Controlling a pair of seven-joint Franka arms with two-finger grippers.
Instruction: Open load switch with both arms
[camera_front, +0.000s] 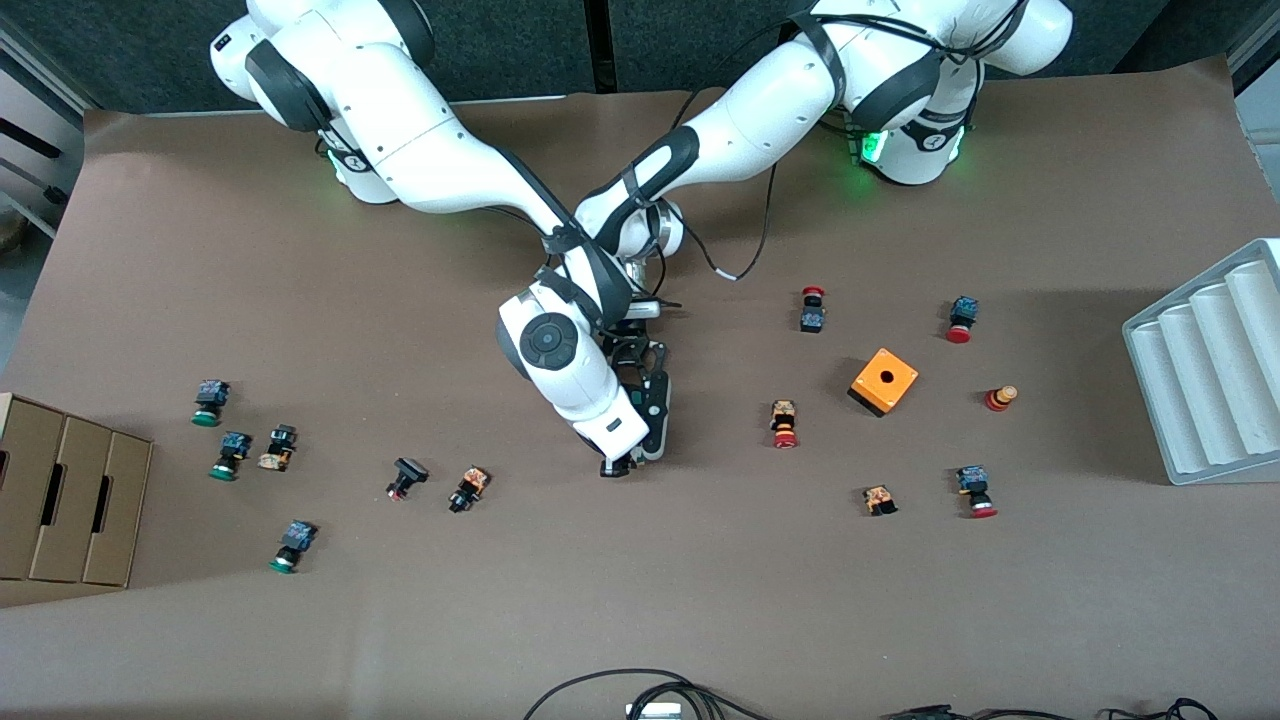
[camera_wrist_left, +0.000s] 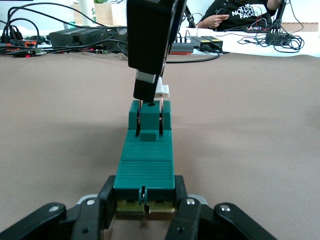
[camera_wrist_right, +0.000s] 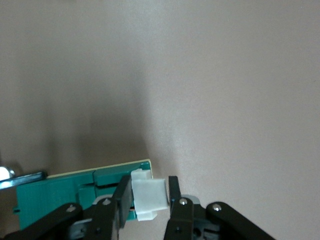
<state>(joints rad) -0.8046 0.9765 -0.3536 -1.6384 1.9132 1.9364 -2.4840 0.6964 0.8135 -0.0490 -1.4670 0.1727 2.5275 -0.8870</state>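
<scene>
While the load switch (camera_wrist_left: 145, 160) is held up off the bench (camera_front: 640, 600) near its middle, both arms meet over it, and the grip looks divided so that one end is anchored while the other end's part can be drawn out. Going from the right arm's end across the front view, a cardboard box (camera_front: 65, 500) sits at the bench edge, then a scatter of green-capped push buttons (camera_front: 210, 402) and a few darker ones, all well apart from the work.

At the centre, the right claw (camera_wrist_right: 148, 202) is part open around the small white sliding piece (camera_wrist_right: 149, 200) at one end of the green block; its fingers (camera_wrist_right: 122, 197) straddle the piece without gripping it, which I judge is the position needed to pull it. The left claw (camera_wrist_left: 145, 207) is clamped on the block's other end, its fingers (camera_wrist_left: 107, 202) pressing the sides above the bench, apparently to keep the body from sliding along with the pull.

Toward the left arm's end lie red-capped push buttons (camera_front: 785, 425), an orange cube box (camera_front: 884, 381) and a white ridged tray (camera_front: 1210, 365) at the bench edge, none near the switch.

Bare bench surrounds the block on every side, widest toward the front camera, so a pull along its length should meet nothing. The tightest spot is overhead, where the two arms cross close together.
</scene>
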